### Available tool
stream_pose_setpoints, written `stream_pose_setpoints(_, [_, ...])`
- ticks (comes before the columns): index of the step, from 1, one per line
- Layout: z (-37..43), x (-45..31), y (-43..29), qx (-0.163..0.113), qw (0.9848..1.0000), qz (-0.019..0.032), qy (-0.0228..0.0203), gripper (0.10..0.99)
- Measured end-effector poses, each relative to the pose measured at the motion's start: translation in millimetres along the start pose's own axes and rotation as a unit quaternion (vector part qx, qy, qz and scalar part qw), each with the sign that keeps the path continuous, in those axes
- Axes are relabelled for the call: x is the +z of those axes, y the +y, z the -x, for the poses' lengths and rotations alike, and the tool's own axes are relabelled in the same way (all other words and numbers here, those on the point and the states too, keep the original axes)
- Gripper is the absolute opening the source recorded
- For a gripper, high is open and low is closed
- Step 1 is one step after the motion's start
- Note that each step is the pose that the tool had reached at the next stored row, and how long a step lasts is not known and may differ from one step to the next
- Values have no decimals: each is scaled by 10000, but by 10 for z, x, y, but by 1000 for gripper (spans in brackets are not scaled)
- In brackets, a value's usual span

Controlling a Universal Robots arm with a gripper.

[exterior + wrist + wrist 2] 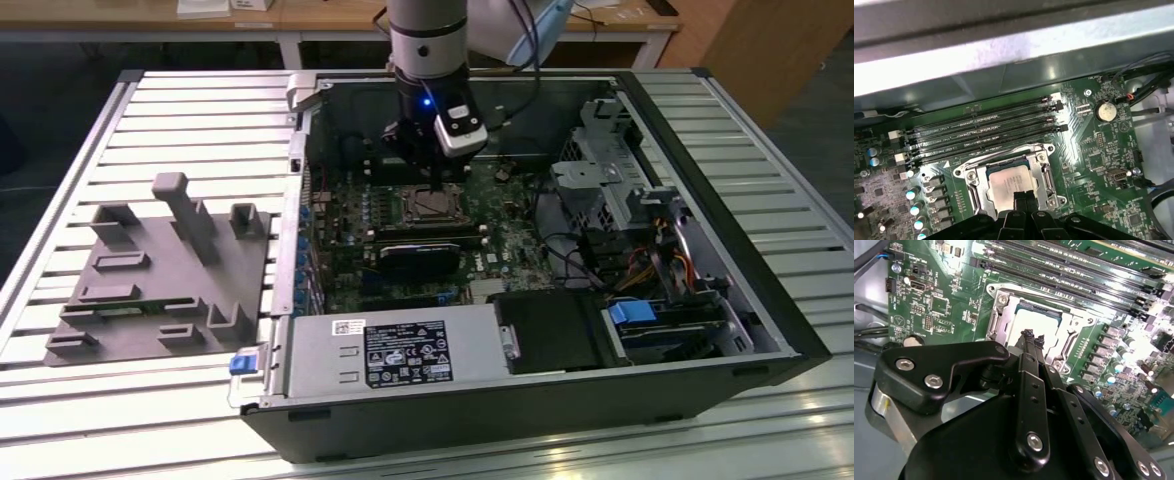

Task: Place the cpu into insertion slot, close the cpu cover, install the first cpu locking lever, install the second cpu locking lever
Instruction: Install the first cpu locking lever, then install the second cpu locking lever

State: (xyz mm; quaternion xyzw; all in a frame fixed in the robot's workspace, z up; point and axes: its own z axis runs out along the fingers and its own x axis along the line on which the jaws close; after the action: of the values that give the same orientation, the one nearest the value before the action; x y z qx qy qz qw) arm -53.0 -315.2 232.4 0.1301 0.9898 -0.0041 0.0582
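The cpu shows its silver-grey top inside the insertion slot on the green motherboard. The cpu cover, a silvery frame with a square window, lies flat around the chip; the cpu and the cover appear again in the second wrist view. My gripper hangs just above the chip's edge, its two thin black fingertips pressed together, shut with nothing between them. The exterior view has the gripper directly over the socket, inside the open computer case.
Long black memory slots run beside the socket. A dark block sits just in front of the socket, with the power supply at the case's front. A grey fixture stands at the exterior view's left, drive cages at its right.
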Motion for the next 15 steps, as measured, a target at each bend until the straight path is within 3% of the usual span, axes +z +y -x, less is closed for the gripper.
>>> stream_pose_setpoints(15, [9,-12,-29,0,10000,1,0,102])
